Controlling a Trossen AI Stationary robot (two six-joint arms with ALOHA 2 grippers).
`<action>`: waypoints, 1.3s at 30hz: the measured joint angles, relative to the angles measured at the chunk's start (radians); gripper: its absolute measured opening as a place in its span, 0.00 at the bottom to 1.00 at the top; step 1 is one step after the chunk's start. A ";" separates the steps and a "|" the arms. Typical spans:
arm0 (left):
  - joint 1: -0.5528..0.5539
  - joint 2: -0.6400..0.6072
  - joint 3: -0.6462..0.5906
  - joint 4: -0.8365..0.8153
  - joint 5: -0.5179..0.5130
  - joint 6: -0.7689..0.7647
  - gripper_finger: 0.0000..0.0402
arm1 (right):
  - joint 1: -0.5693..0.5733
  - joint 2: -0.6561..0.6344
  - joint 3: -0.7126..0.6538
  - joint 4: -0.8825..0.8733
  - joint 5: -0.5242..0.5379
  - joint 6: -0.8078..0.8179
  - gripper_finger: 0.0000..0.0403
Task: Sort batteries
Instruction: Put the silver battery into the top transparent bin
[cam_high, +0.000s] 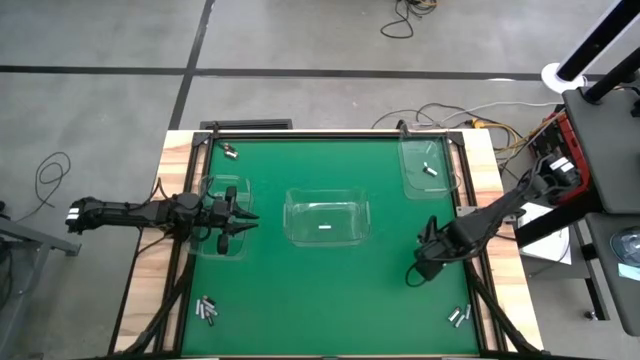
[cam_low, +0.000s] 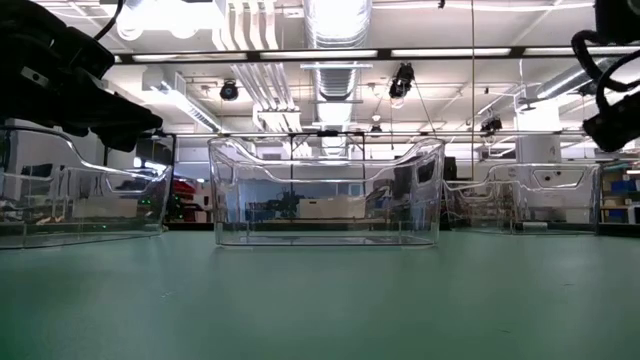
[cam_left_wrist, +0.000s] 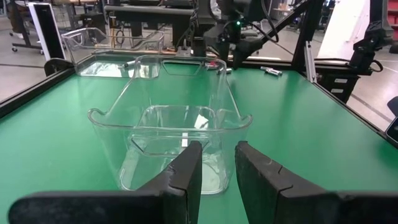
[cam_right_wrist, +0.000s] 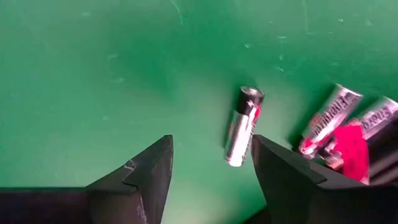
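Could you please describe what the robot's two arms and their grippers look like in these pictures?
Both arms are dark, slim and jointed, with black cabling along them. The left gripper has two flat, matte black fingers with squared, slightly bevelled tips. The right gripper has two matching black fingers that taper to angular points. No markings show on either gripper.

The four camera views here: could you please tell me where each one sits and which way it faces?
High view: overhead, straight down on the green table, both arms, three clear bins.
Low view: at tabletop height, level across to the middle bin; arm parts at top corners.
Left wrist view: past the open left tool over the left bin, toward the right arm.
Right wrist view: down past the open right tool at batteries.
Shared: high and low both show the middle bin.
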 joint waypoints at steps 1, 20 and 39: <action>0.000 0.000 0.000 0.000 0.000 0.000 0.19 | -0.002 0.009 -0.010 0.013 0.000 0.014 0.50; 0.000 0.000 0.000 0.000 0.000 0.000 0.19 | -0.005 0.143 -0.053 0.101 0.001 0.092 0.16; 0.000 0.000 0.000 -0.001 0.000 0.000 0.19 | -0.276 0.068 0.369 -0.098 0.064 -0.189 0.10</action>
